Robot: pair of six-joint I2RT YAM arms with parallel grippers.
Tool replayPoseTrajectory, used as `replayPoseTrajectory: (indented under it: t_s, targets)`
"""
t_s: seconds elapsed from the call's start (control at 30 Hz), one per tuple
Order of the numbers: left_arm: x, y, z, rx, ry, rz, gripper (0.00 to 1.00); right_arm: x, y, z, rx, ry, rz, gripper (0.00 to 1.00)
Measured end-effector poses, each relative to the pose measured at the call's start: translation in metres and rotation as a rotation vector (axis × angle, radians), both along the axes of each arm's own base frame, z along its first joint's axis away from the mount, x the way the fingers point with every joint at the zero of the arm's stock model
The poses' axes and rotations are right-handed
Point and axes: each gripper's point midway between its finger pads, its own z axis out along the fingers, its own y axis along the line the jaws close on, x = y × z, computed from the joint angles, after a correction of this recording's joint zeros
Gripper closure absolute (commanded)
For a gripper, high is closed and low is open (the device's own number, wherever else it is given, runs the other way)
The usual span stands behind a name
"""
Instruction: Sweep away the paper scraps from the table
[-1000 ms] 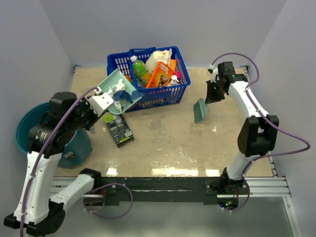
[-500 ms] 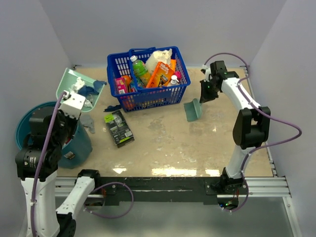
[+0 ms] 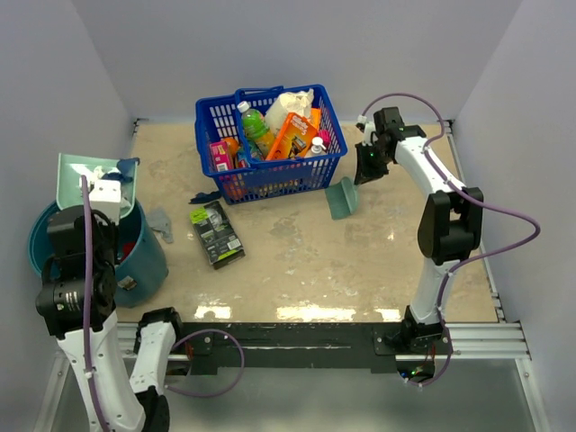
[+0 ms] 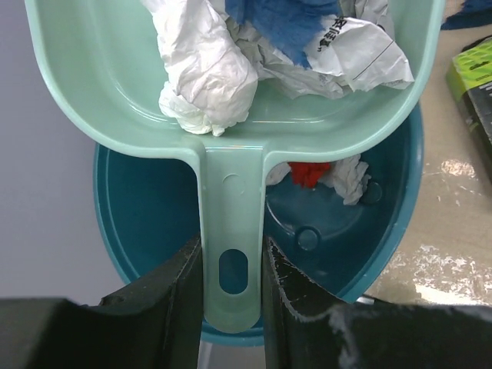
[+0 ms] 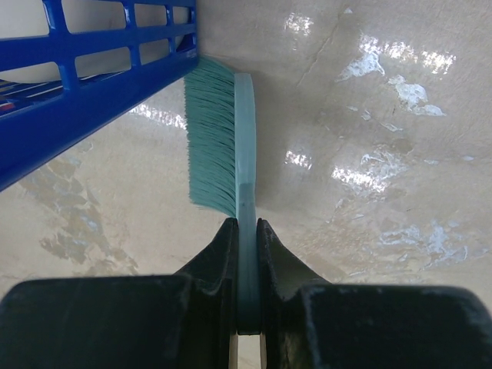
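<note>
Paper scraps (image 4: pixel 207 77), white, dark blue and printed grey, sit heaped in the mint-green dustpan (image 4: pixel 115 92), and your left hand (image 4: pixel 231 257) is clamped on its handle. Over the last second you have carried that pan off the surface (image 3: pixel 360 261), from beside the blue basket (image 3: pixel 270 135) to above the teal bucket (image 4: pixel 154 223), where a red wad (image 4: pixel 307 173) and a white wad (image 4: pixel 350 181) already lie. The load looks ready to tip; it is all in the pan for now. Your right hand (image 5: pixel 246 234), closed on the brush (image 5: pixel 227 131), has drawn it left, close against the basket's corner. Two pieces remain on the surface: a grey shred (image 3: pixel 162 223) and a dark blue shred (image 3: pixel 205 196), both near the black-and-green packet (image 3: pixel 216 234). You likely need another pass.
</note>
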Motion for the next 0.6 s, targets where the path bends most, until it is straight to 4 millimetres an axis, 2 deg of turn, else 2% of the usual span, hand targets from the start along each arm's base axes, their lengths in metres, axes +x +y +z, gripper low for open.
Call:
replayPoseTrajectory:
  t_s: [0.23,0.43,0.6]
  targets:
    - [-0.018,0.023,0.001,0.035,0.018,0.167,1.0,-0.001,0.0,-0.001,0.002,0.003,-0.001,1.0]
    - [-0.027,0.048,0.011,0.137,0.099,0.266,1.0,0.0,0.0,-0.002,0.003,0.008,-0.002,1.0]
    - [-0.032,0.056,0.003,0.176,0.218,0.282,1.0,0.0,0.0,-0.005,0.003,0.013,-0.003,1.0]
